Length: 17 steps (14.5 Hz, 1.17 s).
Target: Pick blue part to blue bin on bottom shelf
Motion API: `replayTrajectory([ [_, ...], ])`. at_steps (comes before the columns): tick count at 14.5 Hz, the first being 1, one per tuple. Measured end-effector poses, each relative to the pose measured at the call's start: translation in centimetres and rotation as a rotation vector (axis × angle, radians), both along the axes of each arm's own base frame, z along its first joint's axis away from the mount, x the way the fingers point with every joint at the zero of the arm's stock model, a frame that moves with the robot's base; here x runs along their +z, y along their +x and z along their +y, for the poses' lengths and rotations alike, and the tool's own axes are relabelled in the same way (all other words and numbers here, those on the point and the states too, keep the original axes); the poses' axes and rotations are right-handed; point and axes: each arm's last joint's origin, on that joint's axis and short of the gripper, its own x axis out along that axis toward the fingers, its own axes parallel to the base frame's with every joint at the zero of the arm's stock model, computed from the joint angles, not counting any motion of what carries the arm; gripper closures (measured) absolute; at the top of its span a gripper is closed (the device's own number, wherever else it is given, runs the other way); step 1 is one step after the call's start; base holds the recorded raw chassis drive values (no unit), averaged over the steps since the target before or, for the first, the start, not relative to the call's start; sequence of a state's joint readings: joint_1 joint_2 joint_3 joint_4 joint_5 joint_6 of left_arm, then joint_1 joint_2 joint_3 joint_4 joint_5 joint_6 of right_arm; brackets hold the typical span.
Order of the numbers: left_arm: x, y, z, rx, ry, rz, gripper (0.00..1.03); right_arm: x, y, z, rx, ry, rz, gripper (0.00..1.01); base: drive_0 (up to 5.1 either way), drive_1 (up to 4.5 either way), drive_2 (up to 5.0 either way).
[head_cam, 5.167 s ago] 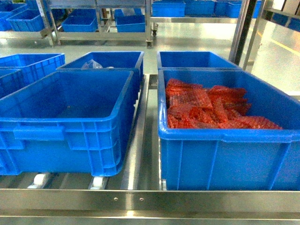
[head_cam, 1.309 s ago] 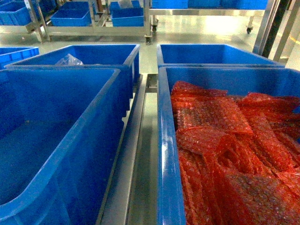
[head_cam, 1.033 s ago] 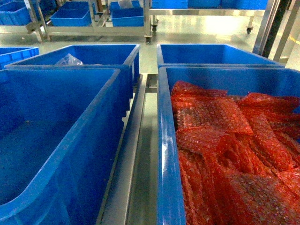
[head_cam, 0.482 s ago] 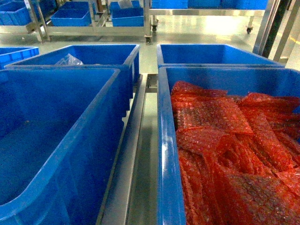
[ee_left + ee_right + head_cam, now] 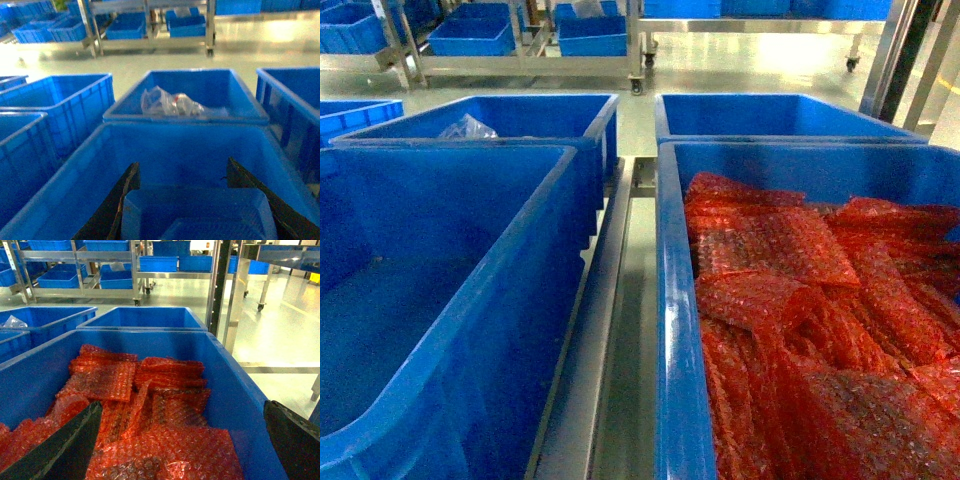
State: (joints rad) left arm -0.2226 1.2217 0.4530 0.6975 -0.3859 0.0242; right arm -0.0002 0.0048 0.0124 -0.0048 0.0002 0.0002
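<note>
The robot has rolled closer, and bins now fill the head view. The left gripper point(image 5: 182, 166) pinches the blue part point(image 5: 195, 215) over the blue bin point(image 5: 520, 300) at 9 o'clock, seemingly ready for release. The right gripper point(image 5: 183, 407) hangs spread.

No legible text, label, brand, number or sign on the blue bins point(image 5: 470, 300), red bubble-wrap bags point(image 5: 800, 300) or steel racks point(image 5: 520, 65).
</note>
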Motion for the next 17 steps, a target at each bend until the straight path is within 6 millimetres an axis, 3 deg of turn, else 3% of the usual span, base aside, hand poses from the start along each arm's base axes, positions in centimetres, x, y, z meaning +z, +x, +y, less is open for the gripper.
replayTrajectory([
  [2, -2.4, 1.6, -0.3, -0.017, 0.019, 0.103, 0.60, 0.0, 0.0, 0.0, 0.000, 0.000, 0.000, 0.03, 0.0, 0.00, 0.0],
  [3, -2.6, 1.7, -0.4, -0.027, 0.020, 0.103, 0.59, 0.0, 0.0, 0.0, 0.000, 0.000, 0.000, 0.03, 0.0, 0.00, 0.0],
  [6, -0.9, 1.2, -0.3, -0.041, 0.010, 0.025, 0.30, 0.0, 0.0, 0.0, 0.000, 0.000, 0.000, 0.03, 0.0, 0.00, 0.0],
  [9, -0.9, 0.9, -0.2, -0.054, 0.010, 0.027, 0.15, 0.0, 0.0, 0.0, 0.000, 0.000, 0.000, 0.03, 0.0, 0.00, 0.0],
  [10, -1.0, 0.6, -0.1, -0.052, 0.011, 0.037, 0.06, 0.0, 0.0, 0.0, 0.000, 0.000, 0.000, 0.03, 0.0, 0.00, 0.0],
  [14, -0.1, -3.3, 0.2, 0.030, 0.051, -0.025, 0.05, 0.0, 0.0, 0.0, 0.000, 0.000, 0.000, 0.03, 0.0, 0.00, 0.0],
  [16, -0.2, -3.1, 0.1, 0.028, 0.067, -0.014, 0.05, 0.0, 0.0, 0.0, 0.000, 0.000, 0.000, 0.03, 0.0, 0.00, 0.0],
  [17, -0.2, -3.3, 0.6, -0.059, 0.023, -0.063, 0.15, 0.0, 0.0, 0.0, 0.000, 0.000, 0.000, 0.03, 0.0, 0.00, 0.0],
])
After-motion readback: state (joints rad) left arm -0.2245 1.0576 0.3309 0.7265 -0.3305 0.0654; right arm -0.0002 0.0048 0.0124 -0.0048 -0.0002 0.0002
